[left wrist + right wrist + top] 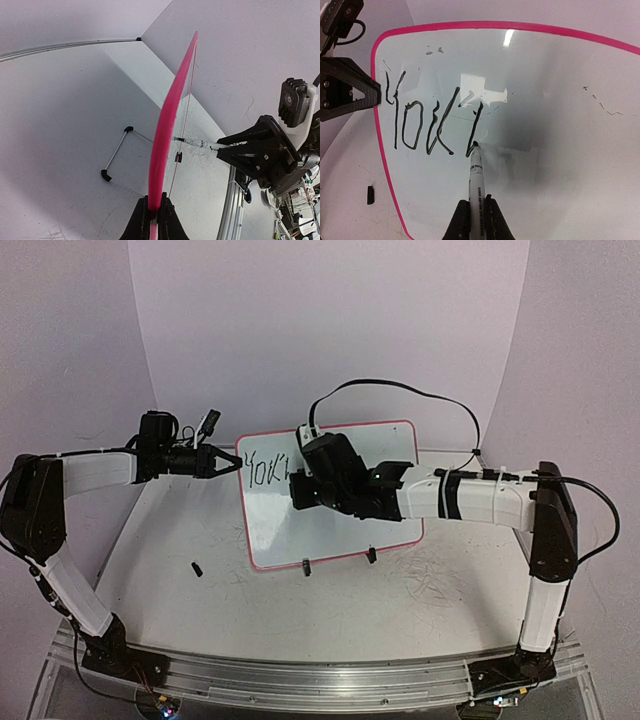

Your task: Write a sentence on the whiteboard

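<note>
Left of frame centre, the sentence (268,468) was barely begun.
Right end effector (476,212) pinched the marker (476,175), left end effector (154,207) the whiteboard (320,538) rim; next letter due.

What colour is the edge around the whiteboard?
Bright pink. The whiteboard's rim shows best in the right wrist view.

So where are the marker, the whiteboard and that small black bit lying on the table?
marker (477,180): right wrist view, on its white barrel.
whiteboard (320,535): top view, on the bare lower face.
small black bit (197,568): top view, on its middle.
</note>
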